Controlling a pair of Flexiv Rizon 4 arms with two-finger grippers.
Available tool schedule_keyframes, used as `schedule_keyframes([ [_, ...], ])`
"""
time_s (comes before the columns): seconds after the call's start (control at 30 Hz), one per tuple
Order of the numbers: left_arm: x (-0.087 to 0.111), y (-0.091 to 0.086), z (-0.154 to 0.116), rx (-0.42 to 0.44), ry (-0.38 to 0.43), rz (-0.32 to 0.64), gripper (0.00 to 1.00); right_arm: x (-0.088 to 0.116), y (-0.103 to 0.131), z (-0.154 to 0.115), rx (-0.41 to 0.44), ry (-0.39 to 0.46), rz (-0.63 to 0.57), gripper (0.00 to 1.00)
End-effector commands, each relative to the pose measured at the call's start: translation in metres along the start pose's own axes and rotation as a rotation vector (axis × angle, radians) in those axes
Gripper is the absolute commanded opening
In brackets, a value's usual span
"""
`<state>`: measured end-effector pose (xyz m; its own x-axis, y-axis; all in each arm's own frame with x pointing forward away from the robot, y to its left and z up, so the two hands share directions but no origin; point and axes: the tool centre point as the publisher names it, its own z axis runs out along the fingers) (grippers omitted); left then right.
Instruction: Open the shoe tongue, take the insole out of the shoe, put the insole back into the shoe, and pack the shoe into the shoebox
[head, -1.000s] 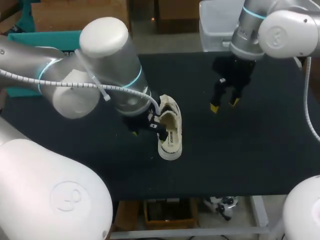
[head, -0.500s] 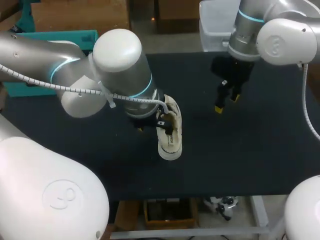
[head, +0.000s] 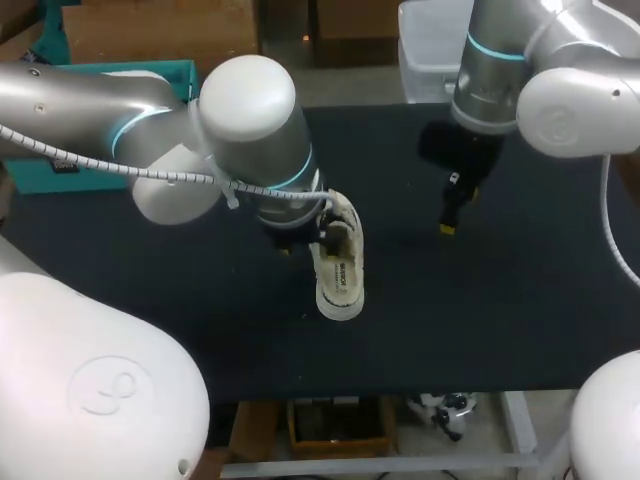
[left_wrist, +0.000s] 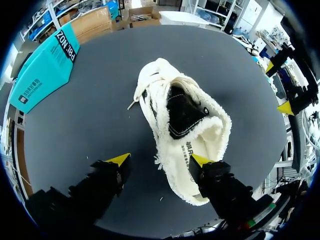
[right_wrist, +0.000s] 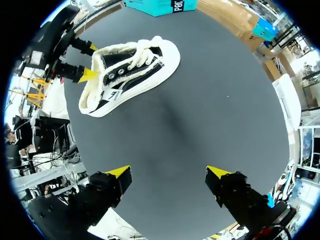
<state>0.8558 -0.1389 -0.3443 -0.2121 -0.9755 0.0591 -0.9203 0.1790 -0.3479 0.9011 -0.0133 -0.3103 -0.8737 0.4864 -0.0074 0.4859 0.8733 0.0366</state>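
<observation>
A cream fleece-lined shoe with a black inside lies on the black table, toe toward the back. My left gripper stands open at its heel. One fingertip is over the shoe's opening and the other rests over bare table. My right gripper hangs open and empty over the mat, well clear of the shoe. In the head view the right gripper is at the back right. The teal shoebox lies at the table's far left edge.
My left arm's bulky elbow hangs over the table's left half and partly hides the left gripper's fingers from above. Bare black mat lies to the right of the shoe and toward the front edge.
The left arm has swung right and kept its gripper at the shoe's heel. The right gripper has turned on its wrist and drifted slightly right and forward.
</observation>
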Motion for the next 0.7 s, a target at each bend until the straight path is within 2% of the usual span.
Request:
schedule_keyframes([
  [0.03, 0.001, -0.007, 0.014, -0.006, -0.011, -0.013, 0.72, 0.008, -0.008, -0.002, -0.014, -0.034, -0.059, 1.0],
  [0.17, 0.0, -0.011, 0.021, -0.008, -0.014, -0.034, 0.69, 0.009, -0.011, -0.002, -0.019, -0.053, -0.126, 1.0],
  [0.37, 0.0, -0.017, 0.022, -0.008, 0.0, -0.05, 0.56, 0.012, -0.017, -0.006, -0.026, -0.066, -0.173, 1.0],
  [0.5, -0.001, -0.02, 0.023, -0.009, -0.003, -0.055, 0.49, 0.021, -0.021, -0.01, -0.003, -0.093, -0.204, 1.0],
  [0.63, -0.003, -0.024, 0.026, -0.012, -0.007, -0.062, 0.43, 0.028, -0.028, -0.014, -0.017, -0.113, -0.251, 1.0],
  [0.7, -0.003, -0.027, 0.027, -0.016, -0.009, -0.063, 0.37, 0.03, -0.03, -0.017, -0.003, -0.11, -0.271, 1.0],
])
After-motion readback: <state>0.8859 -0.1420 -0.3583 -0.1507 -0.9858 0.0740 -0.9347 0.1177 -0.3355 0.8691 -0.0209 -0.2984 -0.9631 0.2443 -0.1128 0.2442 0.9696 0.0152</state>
